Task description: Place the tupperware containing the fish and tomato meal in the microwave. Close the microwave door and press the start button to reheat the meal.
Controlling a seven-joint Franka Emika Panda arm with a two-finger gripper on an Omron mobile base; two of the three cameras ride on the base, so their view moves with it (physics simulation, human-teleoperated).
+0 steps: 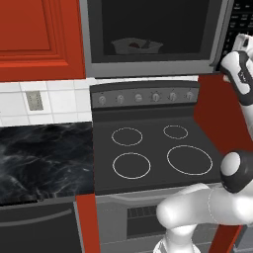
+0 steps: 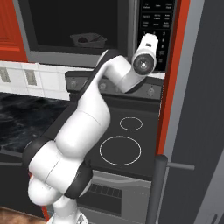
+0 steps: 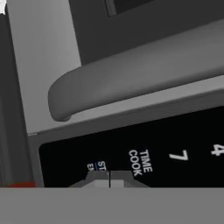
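Left base view: microwave (image 1: 153,37) sits above the stove (image 1: 153,148), door shut, dark window showing the tupperware (image 1: 137,47) inside on the floor of the cavity, near centre; a red spot in it reads as the tomato, the fish is too dim to pick out. White arm (image 1: 207,207) rises from lower right, wrist up at the right edge against the black keypad panel (image 1: 241,20). Red upper cabinet (image 1: 39,37) left of the microwave, black marble counter (image 1: 44,160) left of the stove with bare surface. 4 burner rings on the cooktop, nothing on them. Right base view: same tupperware (image 2: 89,40) seen through the window, low and left-centre in the cavity, red bit inside. Arm arcs up from lower left, hand (image 2: 148,43) pressed at the keypad panel (image 2: 156,26) just right of the microwave door (image 2: 74,30). Tall grey red-edged door (image 2: 192,109) stands close on the right, tight room for the wrist; cooktop below is open. Hand view: gripper (image 3: 109,180) fingertips clenched together, nothing between them, tips touching the keypad at a key with partly hidden "ST" lettering, beside "TIME COOK" and the 7. Long grey bar handle (image 3: 140,74) crosses above, close to the keypad edge.
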